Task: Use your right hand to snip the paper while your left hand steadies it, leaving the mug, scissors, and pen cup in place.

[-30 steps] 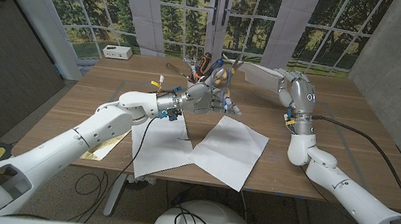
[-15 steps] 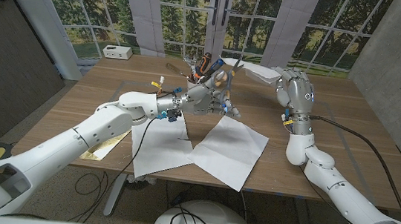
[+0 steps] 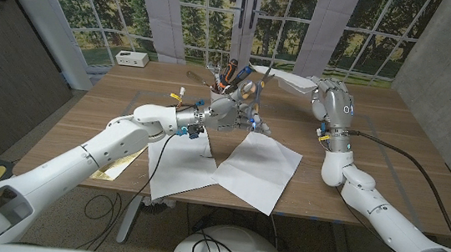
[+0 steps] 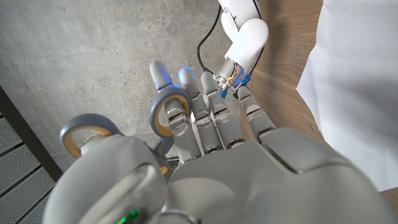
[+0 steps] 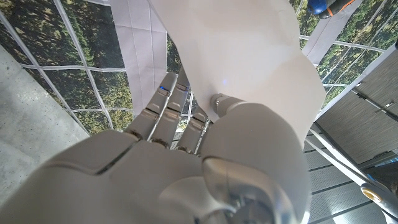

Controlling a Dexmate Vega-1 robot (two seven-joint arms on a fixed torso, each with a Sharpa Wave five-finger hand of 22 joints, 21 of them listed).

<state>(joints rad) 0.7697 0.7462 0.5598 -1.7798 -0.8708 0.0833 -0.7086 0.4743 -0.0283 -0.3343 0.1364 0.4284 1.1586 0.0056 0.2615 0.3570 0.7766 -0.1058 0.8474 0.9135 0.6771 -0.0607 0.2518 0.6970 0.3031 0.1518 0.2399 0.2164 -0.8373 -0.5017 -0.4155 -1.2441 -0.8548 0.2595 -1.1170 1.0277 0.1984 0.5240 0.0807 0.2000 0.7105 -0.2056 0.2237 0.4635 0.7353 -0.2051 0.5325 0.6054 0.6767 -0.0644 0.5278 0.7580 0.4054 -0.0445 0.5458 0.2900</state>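
Although the task gives cutting to the right hand, the head view shows the left hand (image 3: 229, 110) holding the scissors (image 3: 253, 119) just in front of the pen cup (image 3: 229, 78), while the right hand (image 3: 325, 93) lifts a paper piece (image 3: 291, 81) beside that cup; a swing there could topple it. In the left wrist view, fingers (image 4: 214, 118) thread the scissor loops (image 4: 166, 112). In the right wrist view, the held paper (image 5: 249, 56) drapes over the fingers (image 5: 165, 112); a loose pinch might drop it.
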